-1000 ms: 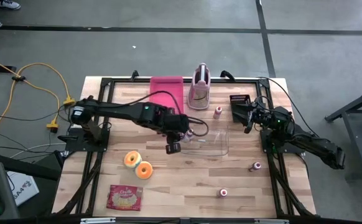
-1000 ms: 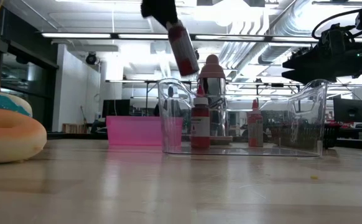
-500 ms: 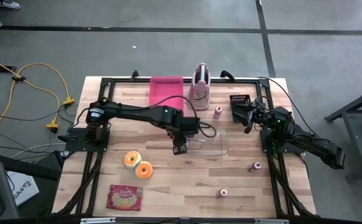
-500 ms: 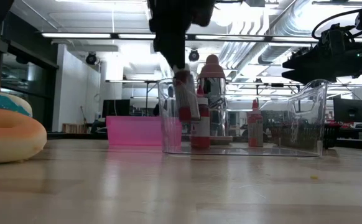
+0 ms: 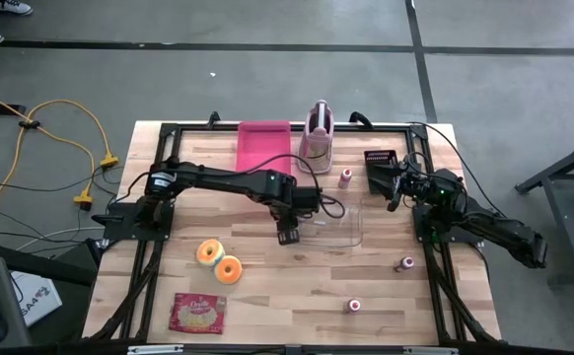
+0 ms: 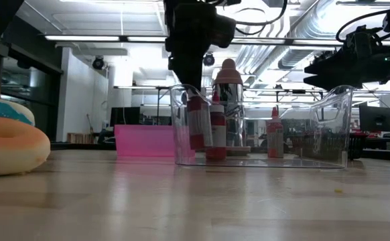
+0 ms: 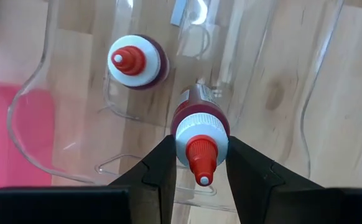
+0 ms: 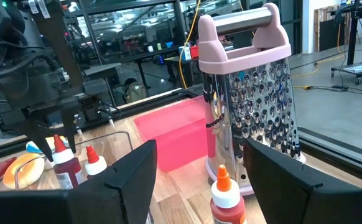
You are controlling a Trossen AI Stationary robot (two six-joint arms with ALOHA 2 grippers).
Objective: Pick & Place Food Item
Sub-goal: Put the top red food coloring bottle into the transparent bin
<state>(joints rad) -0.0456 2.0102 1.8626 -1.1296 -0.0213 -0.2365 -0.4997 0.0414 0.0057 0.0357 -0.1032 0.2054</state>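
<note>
A red sauce bottle (image 7: 201,118) with a white cap and red nozzle hangs inside the clear plastic bin (image 5: 338,225), with my left gripper (image 7: 201,177) shut on it. In the low view this bottle (image 6: 196,124) stands almost upright just inside the bin's left wall. Beside it a second red bottle (image 7: 135,61) stands on the bin's floor. My right gripper (image 8: 199,143) waits open at the table's far right (image 5: 381,179), holding nothing. My left gripper pinches the bottle's top end, at the white cap (image 7: 199,132), between its two fingers (image 7: 162,168). The fingers come from above, pointing steeply down. The bottle hangs below them nearly upright inside the bin. Its base (image 6: 196,147) seems just above the bin's floor.
Two donuts (image 5: 218,260) and a snack packet (image 5: 196,313) lie near the table's front left. A pink tray (image 5: 264,146) and a pink-topped grater (image 5: 315,138) stand at the far edge. Loose small bottles stand at far centre (image 5: 345,177), at the right (image 5: 406,263) and near the front (image 5: 354,306).
My left gripper has come down and slightly toward the table's right with the bottle. The bottle, tilted above the bin's rim before, now hangs nearly upright inside the bin next to the other bottle. The grip has stayed shut.
</note>
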